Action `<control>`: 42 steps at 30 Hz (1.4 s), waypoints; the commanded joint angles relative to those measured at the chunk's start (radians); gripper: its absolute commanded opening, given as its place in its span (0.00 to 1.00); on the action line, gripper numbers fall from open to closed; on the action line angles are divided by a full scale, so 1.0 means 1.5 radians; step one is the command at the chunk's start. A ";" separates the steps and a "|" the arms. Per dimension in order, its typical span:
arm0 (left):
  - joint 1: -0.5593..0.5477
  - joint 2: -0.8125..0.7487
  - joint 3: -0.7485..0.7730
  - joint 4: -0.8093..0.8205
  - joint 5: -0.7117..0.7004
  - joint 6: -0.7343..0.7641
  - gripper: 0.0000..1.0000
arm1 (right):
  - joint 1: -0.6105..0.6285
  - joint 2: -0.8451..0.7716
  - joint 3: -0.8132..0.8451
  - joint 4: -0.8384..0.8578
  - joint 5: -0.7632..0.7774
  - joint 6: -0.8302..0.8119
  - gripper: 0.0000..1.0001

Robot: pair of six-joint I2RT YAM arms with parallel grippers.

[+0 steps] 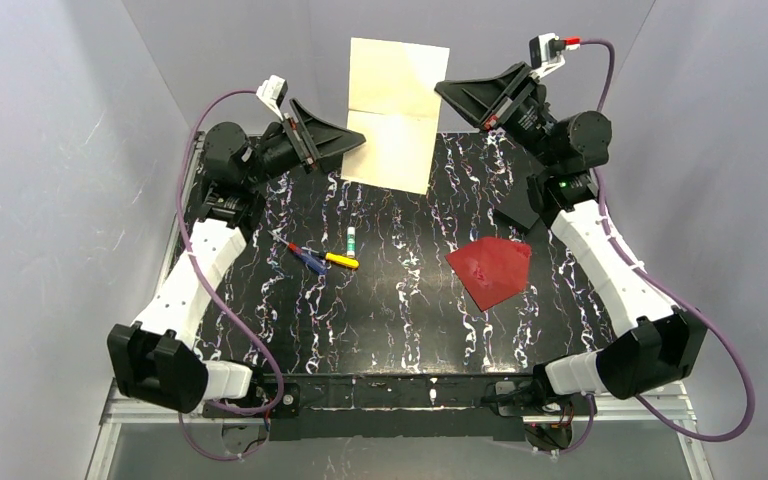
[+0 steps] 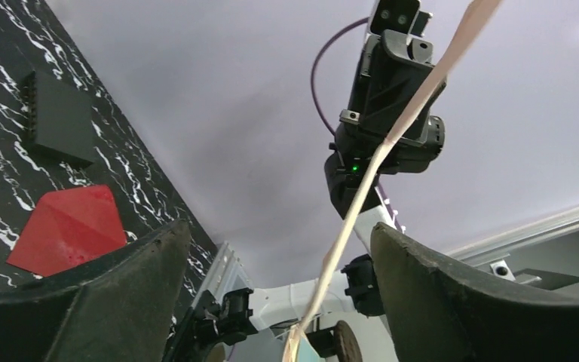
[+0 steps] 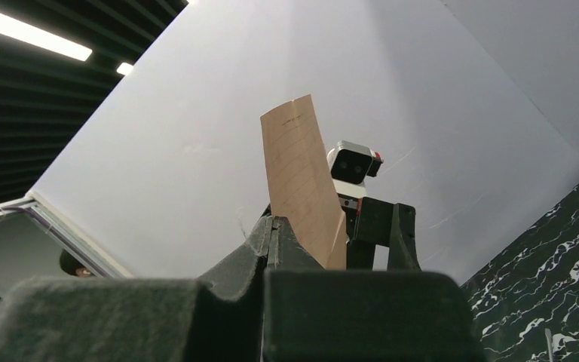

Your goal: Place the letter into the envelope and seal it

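Three pale walls (image 1: 240,50) enclose the black veined table (image 1: 400,310) bearing the envelope (image 1: 490,270).

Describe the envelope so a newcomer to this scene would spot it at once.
Start at the black marbled table, then look to its right half beside the right arm. The envelope lies flat there, the only dark red thing, unlike the black block beyond it.

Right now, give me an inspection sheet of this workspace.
Surface: black marbled tabletop.
Job's things: letter held up at the far side; envelope lying flat, right of centre.
Clutter: blue-and-red screwdriver, yellow-handled screwdriver, glue stick, black block.
Grippers: right gripper shut on the letter; left gripper open around its edge.
Cables: purple cables along both arms.
Surroundings: pale walls.
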 commanded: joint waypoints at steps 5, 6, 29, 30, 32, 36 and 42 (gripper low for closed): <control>-0.004 0.008 0.014 0.110 0.044 -0.061 0.35 | 0.005 0.015 0.012 0.039 0.018 0.063 0.01; -0.004 0.006 0.011 0.111 0.041 -0.060 0.26 | 0.005 0.014 0.008 0.037 0.019 0.060 0.01; -0.003 -0.045 -0.039 0.113 0.073 -0.029 0.01 | 0.005 0.005 0.024 -0.118 -0.009 -0.144 0.04; -0.003 -0.046 -0.041 0.113 0.073 -0.031 0.13 | 0.005 0.001 0.022 -0.117 -0.003 -0.144 0.01; -0.003 -0.046 -0.043 0.113 0.072 -0.036 0.31 | 0.005 -0.004 0.021 -0.112 0.002 -0.146 0.01; -0.002 -0.043 -0.041 0.113 0.062 -0.051 0.43 | 0.005 -0.006 0.022 -0.106 -0.017 -0.148 0.01; -0.001 -0.026 -0.037 0.113 0.058 -0.066 0.34 | 0.005 -0.009 0.009 -0.060 -0.052 -0.140 0.01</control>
